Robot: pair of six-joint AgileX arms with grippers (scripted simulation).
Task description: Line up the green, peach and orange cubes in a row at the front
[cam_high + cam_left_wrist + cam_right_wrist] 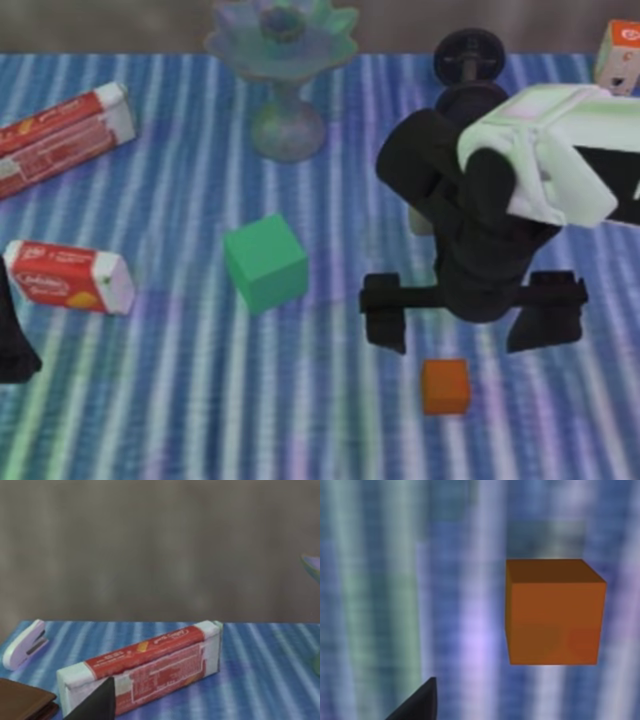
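Observation:
The green cube [265, 262] sits left of the table's middle. Near the front, right of centre, the small orange cube [445, 386] rests on the striped cloth. My right gripper [460, 335] hovers just behind and above it, open wide, with nothing between its fingers. In the right wrist view the orange cube [554, 612] lies ahead, apart from one dark fingertip [422, 702]. The peach cube is hidden. My left gripper [12, 345] is parked at the left edge, open, with one fingertip [100, 702] showing.
Two red-and-white boxes [60, 130] [70, 277] lie at the left. A glass lotus stand [285, 70] and a black dumbbell [468, 60] are at the back, with a white-and-orange carton [620, 55] at the back right. A white stapler [22, 642] and a brown wallet [22, 700] lie beside the long box [145, 665].

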